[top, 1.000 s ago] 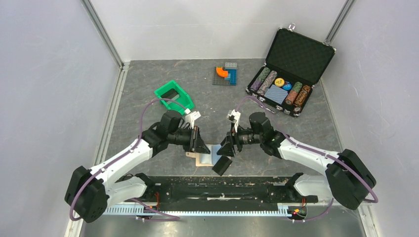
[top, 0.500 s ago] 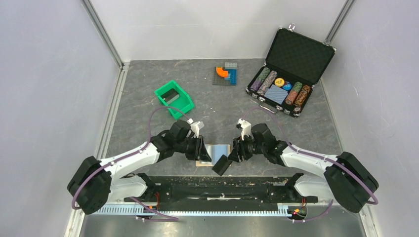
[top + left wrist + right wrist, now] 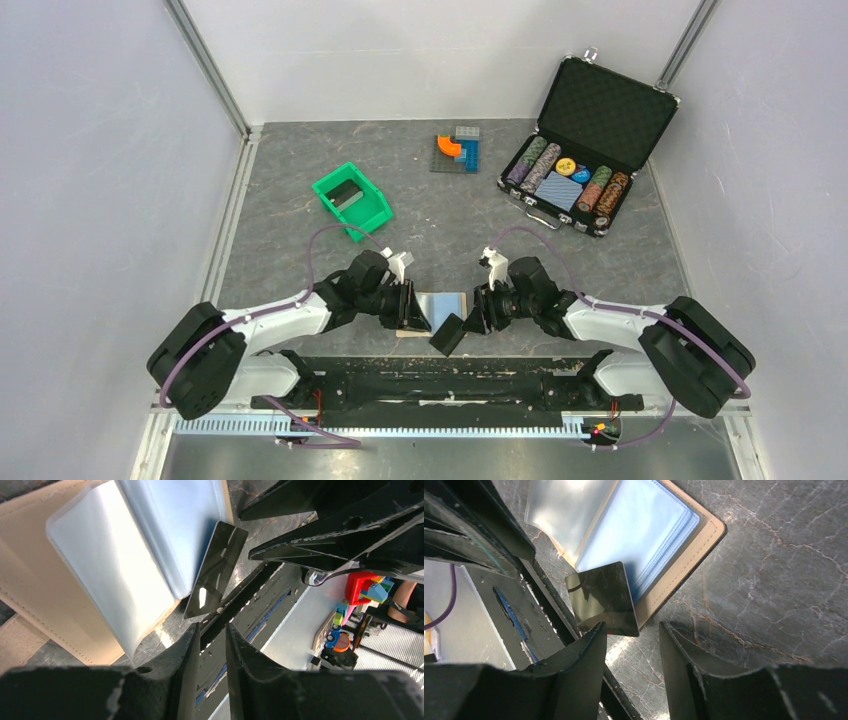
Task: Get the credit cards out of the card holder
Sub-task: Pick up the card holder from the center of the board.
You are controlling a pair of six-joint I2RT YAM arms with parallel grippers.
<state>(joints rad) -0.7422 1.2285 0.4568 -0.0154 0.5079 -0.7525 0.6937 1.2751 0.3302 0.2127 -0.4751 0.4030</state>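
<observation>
The card holder point(image 3: 441, 303) lies open at the table's near edge, tan rim point(image 3: 706, 536) showing and light blue pockets up. One clear sleeve point(image 3: 112, 575) is lifted. A dark credit card point(image 3: 450, 334) sticks out of the holder's near side, tilted over the table edge point(image 3: 216, 570) point(image 3: 604, 599). My left gripper point(image 3: 413, 308) point(image 3: 212, 627) sits at the holder's left side, jaws slightly apart and empty. Just right of the card is my right gripper point(image 3: 478, 311) point(image 3: 633, 626), open, the card's corner lying just ahead of its left fingertip and nothing clamped.
A green bin point(image 3: 352, 200) stands at the back left. Coloured toy blocks point(image 3: 458, 150) lie at the back middle. An open black chip case point(image 3: 588, 140) sits at the back right. The black base rail point(image 3: 440, 378) runs right below the card.
Both grippers have dropped lower and closer to the holder. The right jaws have narrowed, while the left jaws have opened a little. The card has stayed in place.
</observation>
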